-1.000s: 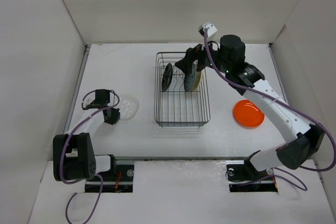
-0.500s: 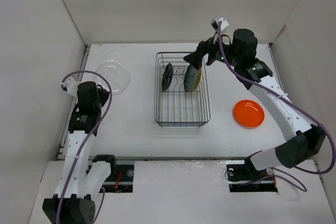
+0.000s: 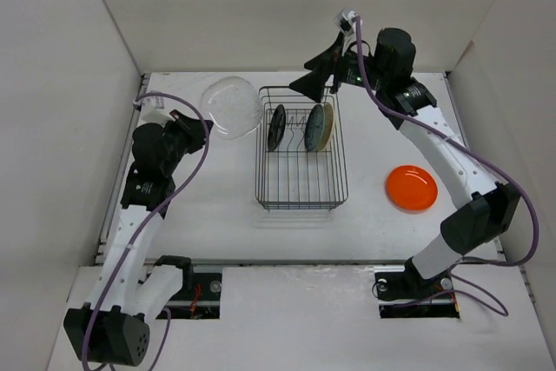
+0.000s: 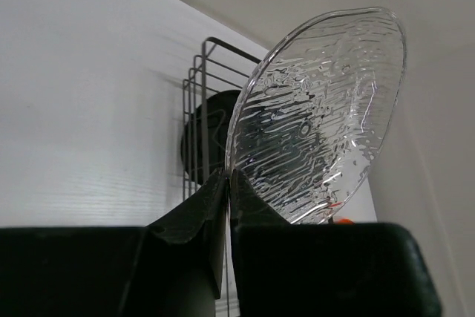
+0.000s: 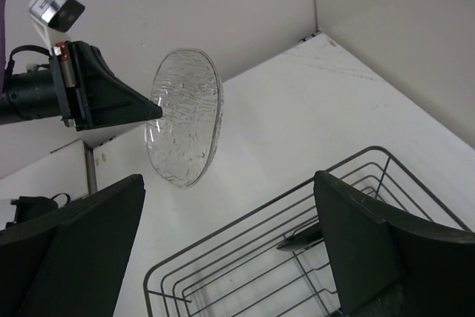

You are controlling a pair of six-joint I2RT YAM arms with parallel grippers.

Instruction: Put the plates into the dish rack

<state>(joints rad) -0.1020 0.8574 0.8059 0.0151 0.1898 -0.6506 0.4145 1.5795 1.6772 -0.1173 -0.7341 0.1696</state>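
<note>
The left end effector (image 4: pixel 226 183) pinches the rim of the clear glass plate (image 3: pixel 230 107), held in the air just left of the dish rack (image 3: pixel 301 207). The right end effector (image 3: pixel 317 71) hangs wide open and holds nothing. I think the next move is to pass the plate to the right end effector. The orange plate (image 3: pixel 412 188) lies on the counter (image 3: pixel 217 215).

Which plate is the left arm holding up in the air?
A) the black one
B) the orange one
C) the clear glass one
C: the left jaws are shut on the rim of the clear glass plate, while the orange plate lies on the table.
</note>
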